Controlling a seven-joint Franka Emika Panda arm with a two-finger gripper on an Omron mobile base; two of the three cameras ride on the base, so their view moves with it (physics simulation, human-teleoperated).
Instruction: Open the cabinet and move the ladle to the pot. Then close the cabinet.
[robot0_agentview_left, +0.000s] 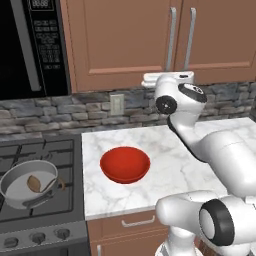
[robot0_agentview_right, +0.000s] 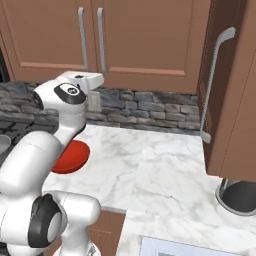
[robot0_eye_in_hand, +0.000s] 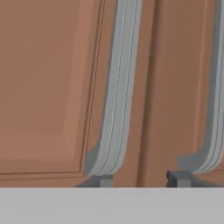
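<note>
Hand view: cabinet (robot0_eye_in_hand: 48, 87) doors closed, gripper (robot0_eye_in_hand: 140, 178) close before both handles; jaw state unclear; ladle (robot0_agentview_left: 42, 184) in pot (robot0_agentview_left: 20, 186).

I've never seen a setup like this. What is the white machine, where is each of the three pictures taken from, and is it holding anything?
The white machine is a robot arm on a base, in a computer-drawn kitchen. Two pictures come from cameras on that base, behind the arm to its left and right. The third comes from a camera on its hand and looks straight at the cabinet, very close to the two silver handles where the doors meet.

Both cabinet doors look closed. On the marble counter sits a red bowl. On the stove to the left is a grey pot with the brown ladle already lying in it.

The hand is raised to the bottom of the cabinet doors. Nothing appears to be held; whether its fingers are open or shut is not clear from these pictures.
</note>
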